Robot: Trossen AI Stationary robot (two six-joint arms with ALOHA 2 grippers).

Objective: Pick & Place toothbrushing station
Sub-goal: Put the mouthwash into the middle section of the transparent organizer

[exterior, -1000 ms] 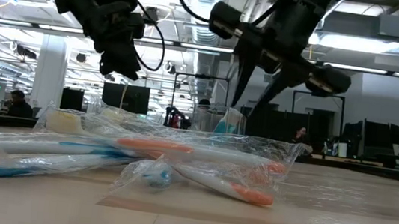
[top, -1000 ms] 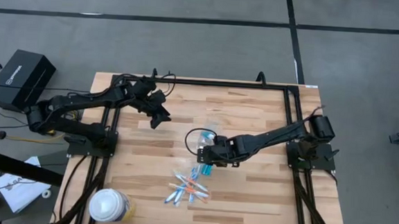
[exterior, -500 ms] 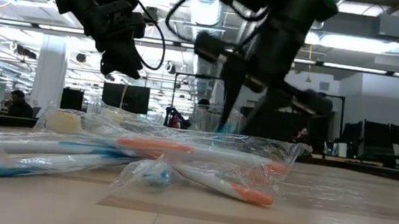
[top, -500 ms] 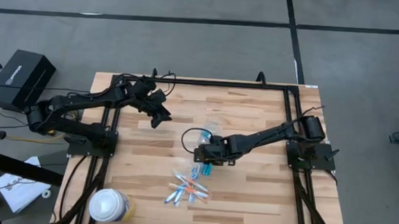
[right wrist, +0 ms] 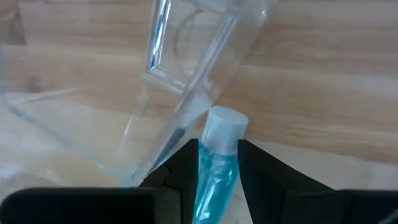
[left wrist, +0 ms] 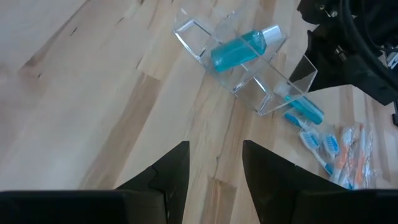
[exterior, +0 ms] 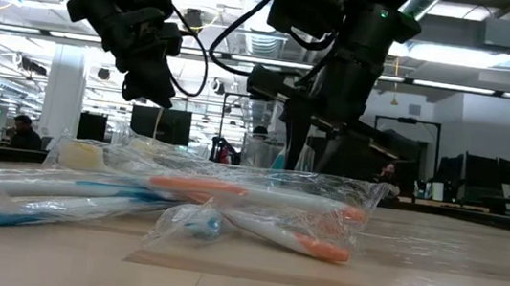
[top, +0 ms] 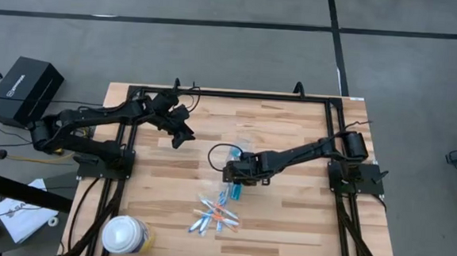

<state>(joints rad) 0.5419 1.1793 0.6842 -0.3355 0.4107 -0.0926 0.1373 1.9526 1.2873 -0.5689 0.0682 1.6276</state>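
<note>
The station's clear plastic holder (top: 228, 155) (left wrist: 249, 68) (right wrist: 180, 74) stands mid-table with one blue tube (left wrist: 241, 50) lying in it. My right gripper (top: 232, 174) (right wrist: 217, 148) is just on its near side, part open around a second blue tube (top: 236, 190) (left wrist: 306, 109). That tube's white cap (right wrist: 222, 126) is close to the holder's wall. Several wrapped blue, white and orange toothbrushes (top: 217, 215) (exterior: 229, 203) lie in a heap nearer the front edge. My left gripper (top: 179, 134) (left wrist: 214, 165) hangs open over bare wood at the far left. My right gripper's two fingers stand either side of the tube's blue body (right wrist: 214, 177), not yet pinching it, behind the white cap. The fingers slant steeply down from the table's right and lie across the tube. Its cap points toward the holder and its tail toward the toothbrushes. Whether it touches the table, I cannot tell.
A large round white-topped container (top: 124, 234) stands at the near left corner. A black box (top: 28, 90) sits off the table to the left. Black frame rails (top: 238, 94) run along the table's far edge and sides. Bare wood lies right of the holder.
My right gripper has sunk toward the table and shifted a little toward the table's left, closer to the holder, still part open, now around the blue tube.
</note>
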